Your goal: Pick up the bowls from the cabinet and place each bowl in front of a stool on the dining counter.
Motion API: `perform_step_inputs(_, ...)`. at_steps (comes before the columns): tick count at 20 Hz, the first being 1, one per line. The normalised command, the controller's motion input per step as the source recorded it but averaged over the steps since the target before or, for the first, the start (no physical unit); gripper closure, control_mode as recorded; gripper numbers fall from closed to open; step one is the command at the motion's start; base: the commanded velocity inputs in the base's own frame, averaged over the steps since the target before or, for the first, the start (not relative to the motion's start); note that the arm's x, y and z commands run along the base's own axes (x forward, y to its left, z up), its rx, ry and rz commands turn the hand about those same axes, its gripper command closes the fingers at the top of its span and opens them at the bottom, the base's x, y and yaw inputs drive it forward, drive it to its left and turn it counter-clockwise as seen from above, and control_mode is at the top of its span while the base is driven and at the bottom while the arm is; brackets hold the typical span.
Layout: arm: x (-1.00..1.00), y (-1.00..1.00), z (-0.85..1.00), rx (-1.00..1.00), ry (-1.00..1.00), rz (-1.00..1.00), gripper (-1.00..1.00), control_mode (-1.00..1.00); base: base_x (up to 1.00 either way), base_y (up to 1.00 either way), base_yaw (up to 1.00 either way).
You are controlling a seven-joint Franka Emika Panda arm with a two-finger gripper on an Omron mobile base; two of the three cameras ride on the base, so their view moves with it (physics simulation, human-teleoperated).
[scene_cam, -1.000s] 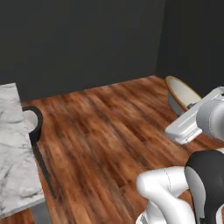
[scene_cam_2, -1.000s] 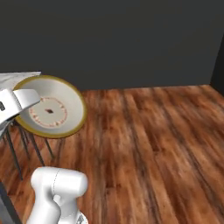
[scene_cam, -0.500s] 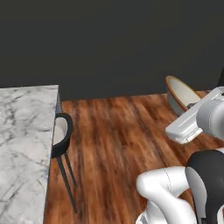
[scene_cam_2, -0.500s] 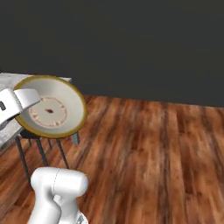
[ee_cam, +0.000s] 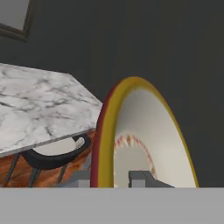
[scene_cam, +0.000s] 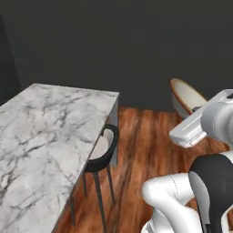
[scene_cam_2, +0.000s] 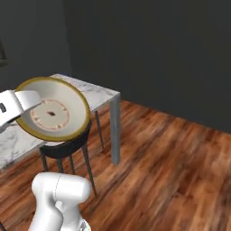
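The wide, shallow cream-tan ceramic bowl with the brownish-yellow rim (scene_cam_2: 53, 115) was up in the air, tipped on edge so that its hollow faced out toward the room, and it hung clear of the near end of the white, grey-veined marble dining counter (scene_cam: 45, 136) and the black stool with the pale seat (scene_cam: 101, 152) tucked beside it. The two-finger gripper (ee_cam: 111, 178) had it by the rim, its dark fingertips (ee_cam: 141, 177) closed narrow, one inside the bowl's wall and one outside. From the left side I could see the same bowl edge-on beyond the white arm (scene_cam: 200, 123).

To my eye that bowl was a stiff, glazed thing, likely smooth and a bit slippery, and the sort that would chip or crack if it dropped onto the marble or the reddish-brown plank floor (scene_cam_2: 171, 167). Held by one spot on the rim and standing on edge, its weight hung off to one side of the grip, so I judged it might swing or slide between the pads if moved sharply. A pinch on the rim looked like the only sensible hold on a dish that wide; it would want levelling and a gentle set-down on the marble in front of the stool.

Inside the bowl there was a ring of small reddish marks around a dark centre spot, a pattern rather than lettering. I could make out no brand, label or writing anywhere.
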Motion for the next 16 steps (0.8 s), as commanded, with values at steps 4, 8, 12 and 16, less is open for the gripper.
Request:
perform_step_inputs(4, 0.00, 0.00, 0.00, 0.00, 0.00, 0.00, 1.00, 1.00, 0.08, 0.00, 0.79)
perform_step_inputs(8, 0.00, 0.00, 0.00, 0.00, 0.00, 0.00, 1.00, 1.00, -0.22, 0.00, 0.80)
perform_step_inputs(12, 0.00, 0.00, 0.00, 0.00, 0.00, 0.00, 1.00, 1.00, 0.03, 0.00, 0.78)
perform_step_inputs(16, 0.00, 0.00, 0.00, 0.00, 0.00, 0.00, 1.00, 1.00, 0.42, -0.04, 0.70)
